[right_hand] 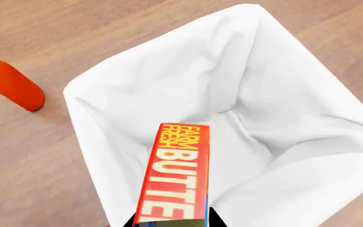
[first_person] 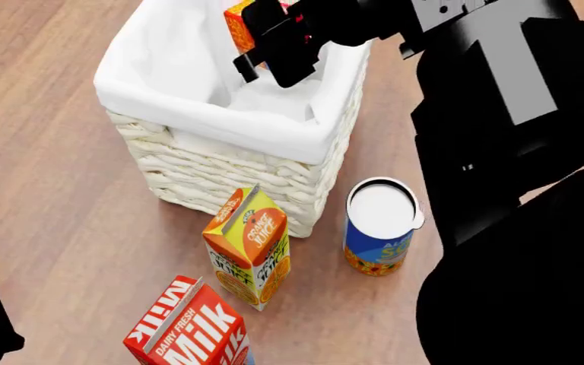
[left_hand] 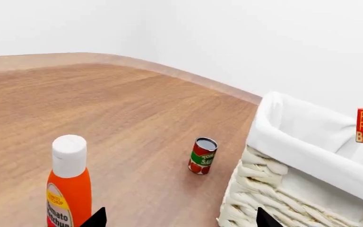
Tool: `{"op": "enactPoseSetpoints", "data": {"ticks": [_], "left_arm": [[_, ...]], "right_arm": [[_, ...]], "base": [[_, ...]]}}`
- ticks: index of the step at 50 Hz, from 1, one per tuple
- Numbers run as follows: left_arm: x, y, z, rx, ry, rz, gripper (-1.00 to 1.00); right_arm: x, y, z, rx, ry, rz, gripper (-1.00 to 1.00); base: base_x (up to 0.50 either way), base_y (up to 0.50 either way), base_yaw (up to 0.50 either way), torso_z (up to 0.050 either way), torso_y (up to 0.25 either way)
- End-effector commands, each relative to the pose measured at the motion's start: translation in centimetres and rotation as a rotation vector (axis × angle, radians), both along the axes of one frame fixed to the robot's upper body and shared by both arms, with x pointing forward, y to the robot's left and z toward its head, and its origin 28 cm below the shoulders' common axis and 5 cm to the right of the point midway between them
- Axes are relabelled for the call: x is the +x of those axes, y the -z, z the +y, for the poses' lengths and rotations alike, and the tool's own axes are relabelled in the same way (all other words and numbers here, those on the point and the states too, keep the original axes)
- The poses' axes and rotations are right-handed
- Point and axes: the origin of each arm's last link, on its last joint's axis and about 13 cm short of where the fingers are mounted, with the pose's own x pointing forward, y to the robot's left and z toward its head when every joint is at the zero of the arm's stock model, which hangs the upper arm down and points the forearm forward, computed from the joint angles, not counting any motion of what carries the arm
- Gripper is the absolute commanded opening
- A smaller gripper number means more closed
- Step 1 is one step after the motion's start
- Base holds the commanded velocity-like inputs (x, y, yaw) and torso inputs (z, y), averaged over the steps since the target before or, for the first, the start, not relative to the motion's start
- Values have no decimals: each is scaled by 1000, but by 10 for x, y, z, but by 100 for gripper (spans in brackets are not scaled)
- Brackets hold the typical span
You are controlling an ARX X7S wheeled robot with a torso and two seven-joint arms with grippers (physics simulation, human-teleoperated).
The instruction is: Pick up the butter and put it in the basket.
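- The butter point(right_hand: 175, 175) is a slim red box with yellow "FARM FRESH" and white "BUTTER" lettering on its long face; the head view shows a yellow-orange end.
- It hangs in the air over the open mouth of the basket point(right_hand: 93, 142), held lengthwise, not touching the liner.
- The right claw point(first_person: 282, 42) is clamped on the butter, its black fingers on either side of the box, above the basket's far half in the head view.
- The basket is square, cream wicker, with a white cloth folded over its rim; nothing lies inside it that I can see.
- Just in front of the basket on the wooden tabletop point(first_person: 49, 213) stand an orange juice carton point(first_person: 249, 247) and a blue can point(first_person: 379, 228) with a white lid; nearer still is a red milk carton point(first_person: 191, 331).
- Beside the basket, the left wrist view shows a small tomato sauce can point(left_hand: 202, 156) and a ketchup bottle point(left_hand: 69, 189).
- Only two black fingertips of the left claw point(left_hand: 180, 220) show, set well apart, gripping nothing.
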Motion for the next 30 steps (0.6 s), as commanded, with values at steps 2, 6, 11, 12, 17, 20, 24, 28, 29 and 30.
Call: {"op": "enactPoseSetpoints", "data": {"ticks": [2, 6, 11, 12, 17, 20, 24, 28, 29, 30], "left_arm": [[-1, -1, -1, -4, 3, 0, 100], [-2, -1, -2, -3, 9, -2, 100], [-2, -1, -2, -4, 9, -1, 100], [-2, -1, -2, -4, 10, 0, 100], [-3, -1, -2, -5, 12, -1, 100], [-3, -1, -2, -4, 12, -1, 100], [-4, -1, -2, -4, 14, -1, 100], [-5, -2, -3, -4, 15, -2, 100], [-5, -2, -3, -5, 15, -2, 100], [-6, -2, -3, -5, 15, -2, 100]], "right_arm": [[-1, -2, 2, 14, -18, 1, -100], [-1, 0, 2, 8, -17, 13, -100], [-1, 0, 2, 6, -15, 15, -100], [0, 1, 2, 5, -15, 16, -100], [0, 2, 2, 0, -10, 20, -100], [0, 3, 2, -1, -12, 21, -100], [0, 4, 2, -2, -14, 22, -100], [1, 7, 2, 0, -14, 27, -100], [2, 9, 2, -4, -14, 31, -100], [2, 9, 2, -4, -13, 32, -100]], "base": [[0, 0, 0, 0, 0], [0, 0, 0, 0, 3], [0, 0, 0, 0, 0], [0, 0, 0, 0, 0], [0, 0, 0, 2, 2], [0, 0, 0, 0, 0], [0, 0, 0, 0, 2], [0, 0, 1, 0, 0], [0, 0, 0, 0, 0], [0, 0, 0, 0, 0]]}}
